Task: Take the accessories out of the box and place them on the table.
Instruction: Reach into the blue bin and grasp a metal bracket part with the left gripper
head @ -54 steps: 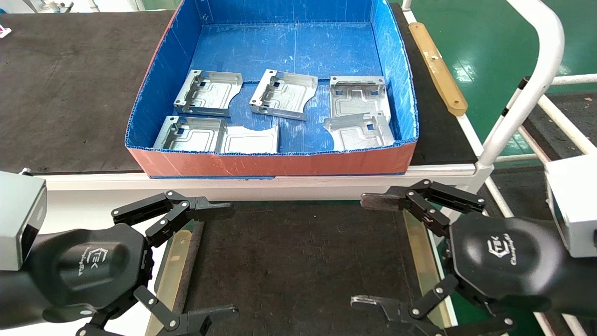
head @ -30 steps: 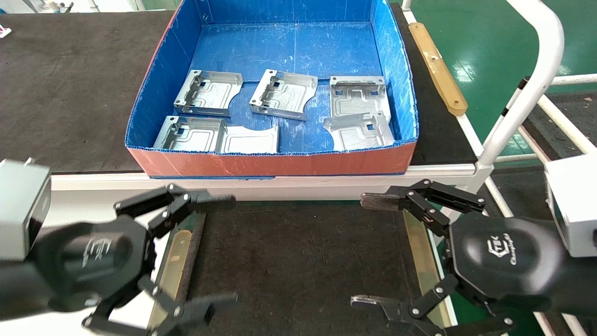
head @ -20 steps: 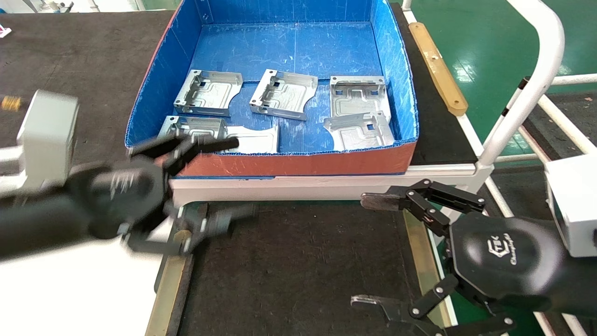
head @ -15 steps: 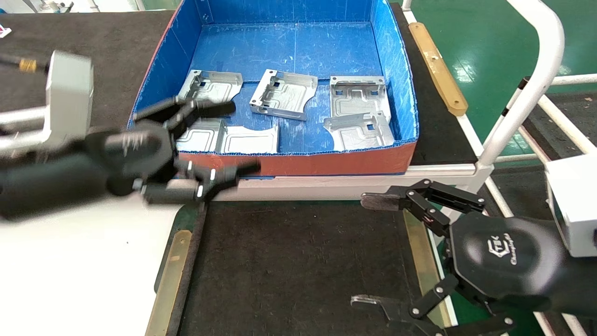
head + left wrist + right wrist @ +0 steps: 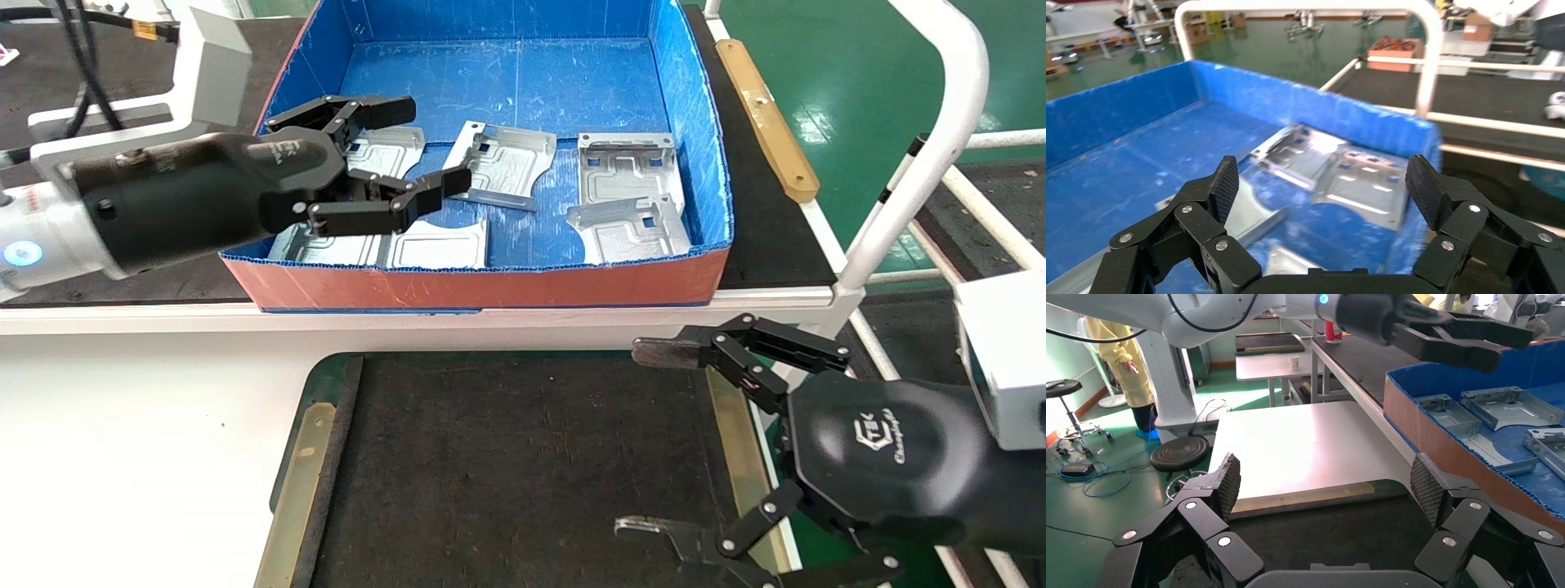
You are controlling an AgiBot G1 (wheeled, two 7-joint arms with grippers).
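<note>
The box (image 5: 490,286), blue inside and orange-red outside, holds several silver accessories, among them a middle plate (image 5: 507,163), two overlapping right plates (image 5: 625,167), and a front plate (image 5: 437,245). My left gripper (image 5: 433,143) is open and empty, hovering over the box's left half above the back-left plate (image 5: 392,147), which it partly hides. The left wrist view shows its gripper (image 5: 1322,184) wide open above the plates (image 5: 1364,190). My right gripper (image 5: 639,441) is open and empty over the right edge of the table's dark mat (image 5: 507,457); the right wrist view (image 5: 1324,484) shows the same.
The box stands on a long black mat (image 5: 122,163). A white tube rail (image 5: 923,155) rises at the right, with a tan strip (image 5: 768,122) beside the box. A white surface (image 5: 139,441) lies left of the table's mat. A person (image 5: 1119,355) stands beyond.
My left arm has lifted from the table's near left, swung forward over the box's front wall, and now hovers open inside the box. The right arm has not moved.
</note>
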